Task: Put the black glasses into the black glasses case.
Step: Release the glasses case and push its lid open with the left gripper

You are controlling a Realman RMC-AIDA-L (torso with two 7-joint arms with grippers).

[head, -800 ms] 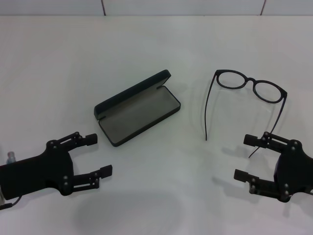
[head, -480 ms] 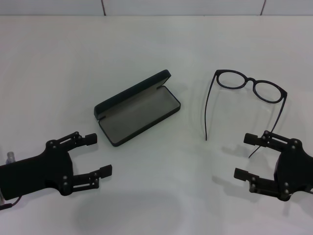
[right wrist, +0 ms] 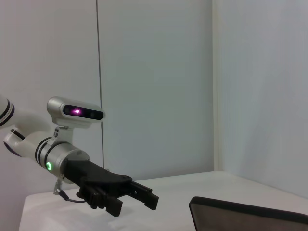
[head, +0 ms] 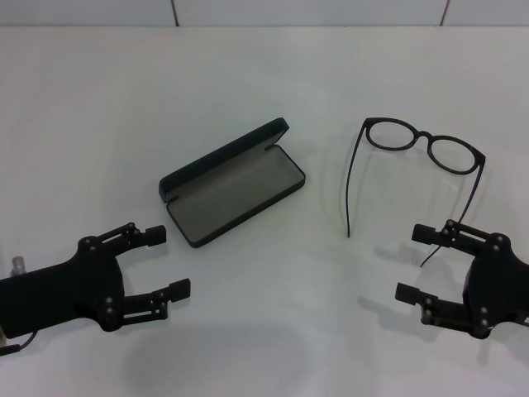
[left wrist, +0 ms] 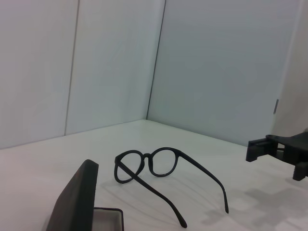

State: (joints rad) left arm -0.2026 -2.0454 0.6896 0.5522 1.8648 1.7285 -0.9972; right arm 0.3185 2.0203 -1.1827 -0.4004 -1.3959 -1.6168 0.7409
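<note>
While the black glasses (head: 417, 161) lie unfolded far right on the desk (head: 264, 74), the open black glasses case (head: 231, 184) sits centre-left; left gripper (head: 162, 262) and right gripper (head: 417, 263) hover near, fingers wide.

Right hand (head: 416, 264) hides part of one temple arm from the head view.

There is one pair of black glasses (head: 420, 147) with two lenses and two temple arms. There is one black glasses case (head: 231, 183). Two grippers show, left gripper (head: 164, 262) and right gripper (head: 420, 263).
</note>
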